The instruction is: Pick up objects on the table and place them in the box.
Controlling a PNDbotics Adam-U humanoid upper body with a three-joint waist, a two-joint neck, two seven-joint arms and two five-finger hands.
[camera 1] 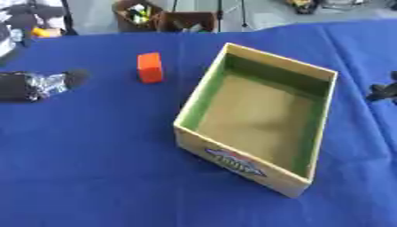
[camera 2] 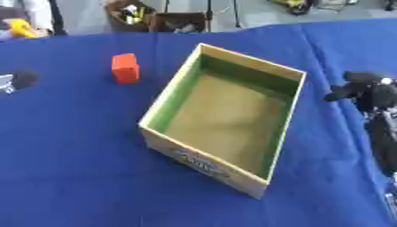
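Empty cardboard box (camera 1: pixel 319 131) on the blue tablecloth (camera 1: pixel 85 168), with the orange block (camera 1: pixel 150 67) not yet picked up.

The box sits nearest, open-topped, nothing visible inside; the orange block stands upright to its left, near but apart from the box wall. The step in hand looks like the approach: neither hand touches the block. The left hand (camera 1: pixel 48 83) lies at the table's left edge, well apart from the block, and I cannot tell how its fingers are set. The right hand (camera 2: pixel 363 91) hovers right of the box, fingers seemingly curled, grasping nothing. Next, a hand likely must reach the block and close round it.
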